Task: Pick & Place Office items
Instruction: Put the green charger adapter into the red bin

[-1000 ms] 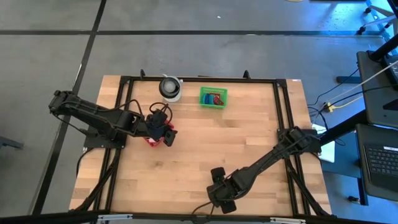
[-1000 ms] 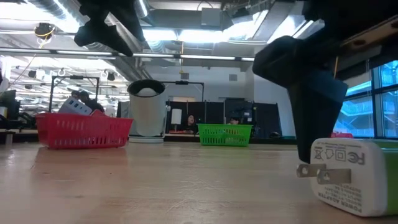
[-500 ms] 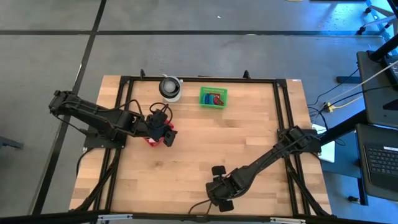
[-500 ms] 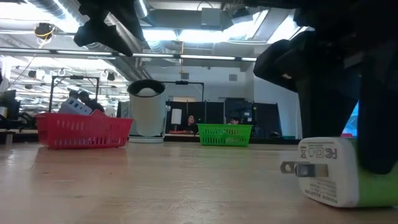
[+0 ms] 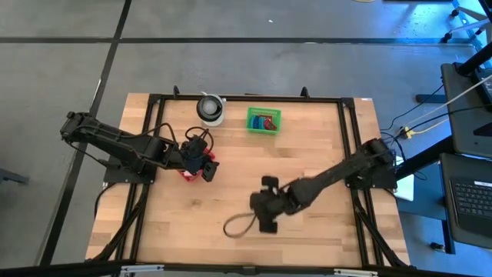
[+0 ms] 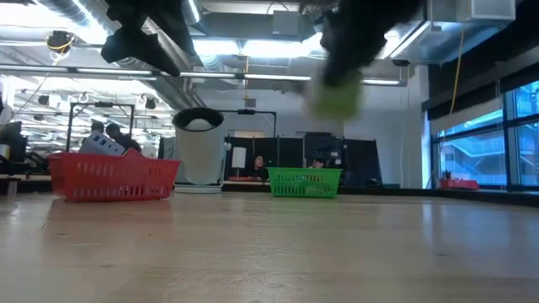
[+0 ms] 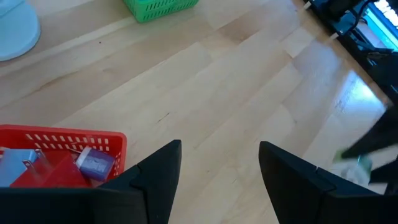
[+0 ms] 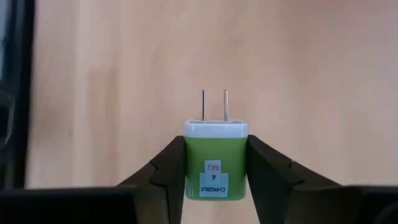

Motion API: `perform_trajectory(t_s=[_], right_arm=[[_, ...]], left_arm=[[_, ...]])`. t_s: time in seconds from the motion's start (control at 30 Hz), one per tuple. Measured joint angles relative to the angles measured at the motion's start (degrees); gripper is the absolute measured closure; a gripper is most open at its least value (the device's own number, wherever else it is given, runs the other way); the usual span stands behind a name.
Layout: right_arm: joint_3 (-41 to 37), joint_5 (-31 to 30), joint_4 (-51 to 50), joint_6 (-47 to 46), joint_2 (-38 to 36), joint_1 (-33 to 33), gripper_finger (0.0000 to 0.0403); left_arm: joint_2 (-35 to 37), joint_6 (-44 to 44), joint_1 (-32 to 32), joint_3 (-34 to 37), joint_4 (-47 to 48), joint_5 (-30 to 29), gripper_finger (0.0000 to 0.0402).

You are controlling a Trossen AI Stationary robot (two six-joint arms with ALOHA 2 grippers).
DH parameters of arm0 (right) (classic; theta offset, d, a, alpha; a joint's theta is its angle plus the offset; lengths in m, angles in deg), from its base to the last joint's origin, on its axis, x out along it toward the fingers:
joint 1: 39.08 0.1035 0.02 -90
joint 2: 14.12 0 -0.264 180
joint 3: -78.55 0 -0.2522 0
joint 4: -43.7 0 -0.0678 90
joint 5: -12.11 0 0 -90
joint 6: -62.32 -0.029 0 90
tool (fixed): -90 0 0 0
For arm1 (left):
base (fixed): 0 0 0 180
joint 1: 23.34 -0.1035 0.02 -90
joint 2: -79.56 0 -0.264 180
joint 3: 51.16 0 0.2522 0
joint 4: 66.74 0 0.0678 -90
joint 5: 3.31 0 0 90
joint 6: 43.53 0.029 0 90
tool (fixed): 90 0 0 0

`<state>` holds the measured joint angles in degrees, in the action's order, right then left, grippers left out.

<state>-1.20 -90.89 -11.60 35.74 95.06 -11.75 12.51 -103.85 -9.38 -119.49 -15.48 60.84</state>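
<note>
- The worktop is pale wood in jointed strips, smooth with a soft sheen.
- The charger is glossy green plastic with a white face, two bare metal prongs and a paper label.
- The right claw clamping it has matt dark fingers.
- The red basket beside the left claw is perforated plastic mesh.
- The green basket is slatted plastic.

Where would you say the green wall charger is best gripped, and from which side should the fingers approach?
Grip the green wall charger across its two flat green sides, approaching from the end opposite the prongs. The right gripper does just this: its fingers clamp the flat faces squarely, and both metal prongs point away, clear of the pads.
</note>
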Motion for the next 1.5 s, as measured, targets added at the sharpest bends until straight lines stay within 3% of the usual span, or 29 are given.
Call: perform_trajectory(t_s=[0.27,0.67,0.9,1.1,1.5], right_arm=[[-0.01,-9.57,4.22,0.27,-10.52,-6.39,0.0267],[0.01,-9.23,27.79,11.02,-19.62,-12.57,0.0264],[0.03,0.66,32.56,9.22,-20.27,-18.54,0.0264],[0.03,3.34,33.33,5.86,-20.27,-22.97,0.0263],[0.03,4.66,33.67,-4.15,-20.27,-27.39,0.0246]], left_arm=[[0.02,0.04,0.0,0.01,0.0,-0.55,0.019],[0.02,15.77,-0.2,0.0,-1.8,-7.46,0.019],[0.02,39.35,-0.2,0.0,-13.39,-15.53,0.019],[0.02,55.89,-0.25,-0.61,-24.29,-28.56,0.0187],[0.07,81.93,-0.94,-9.03,-26.37,-26.32,0.0141]])
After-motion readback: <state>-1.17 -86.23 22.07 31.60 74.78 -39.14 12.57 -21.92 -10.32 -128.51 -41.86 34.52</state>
